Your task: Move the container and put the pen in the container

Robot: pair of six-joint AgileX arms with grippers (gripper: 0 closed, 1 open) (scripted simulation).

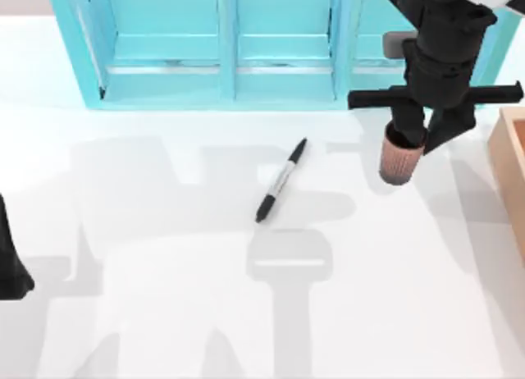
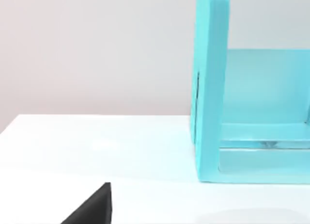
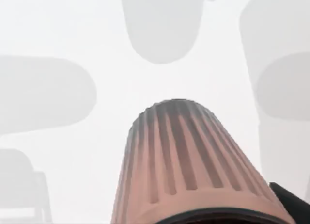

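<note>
The right gripper point(image 1: 422, 137) is clamped on the rim of the cup point(image 1: 400, 159), one finger inside and one outside, just in front of the right end of the turquoise shelf point(image 1: 221, 47). In the right wrist view the ribbed cup point(image 3: 189, 170) hangs over the white table point(image 3: 97, 49). The pen point(image 1: 280, 180) lies flat on the table point(image 1: 164, 231), slanted, in front of the shelf's middle, well apart from the cup. A wooden box point(image 1: 510, 162) sits right of the cup. The left arm point(image 1: 10, 260) is parked far left of the shelf; whether its fingers are parted cannot be told.
</note>
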